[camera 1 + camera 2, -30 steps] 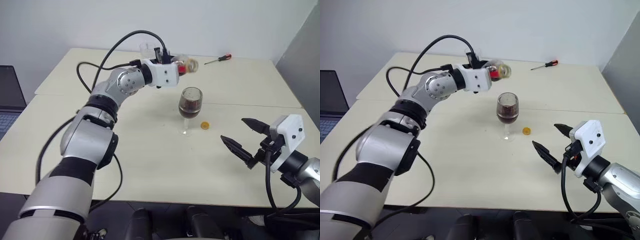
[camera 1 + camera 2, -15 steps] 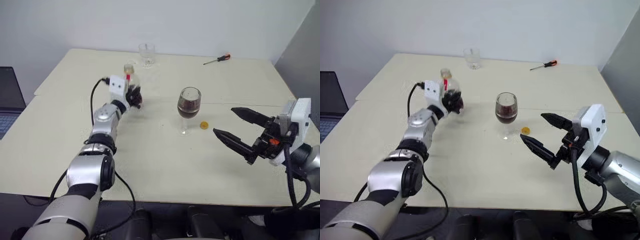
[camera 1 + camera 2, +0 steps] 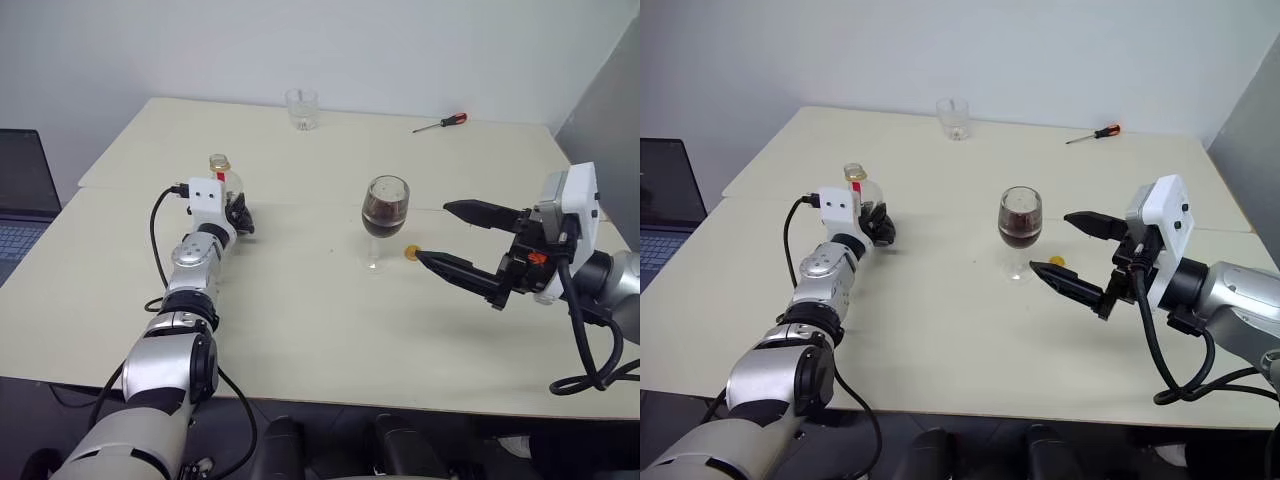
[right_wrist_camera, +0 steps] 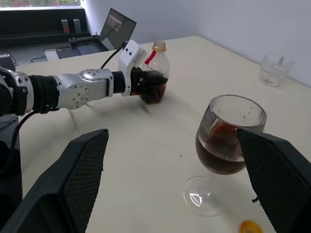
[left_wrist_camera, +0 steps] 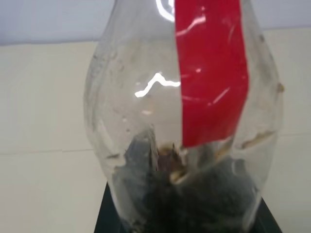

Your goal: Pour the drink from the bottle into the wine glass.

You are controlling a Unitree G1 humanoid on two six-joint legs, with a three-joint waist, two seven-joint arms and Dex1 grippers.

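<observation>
Two black-fingered hands: left hand (image 4: pixel 146 83) grips squat clear plastic bottle (image 4: pixel 156 68), right hand (image 3: pixel 462 238) wide beside round-bowled wine glass (image 3: pixel 384 207)

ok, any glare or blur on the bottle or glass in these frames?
Left wrist view: bottle very close, white highlights on the plastic left of the red label. Right wrist view: glass sharp, small glints on its foot; the near fingers look soft. Eye views: even light, faint shadows, no glare.
</observation>
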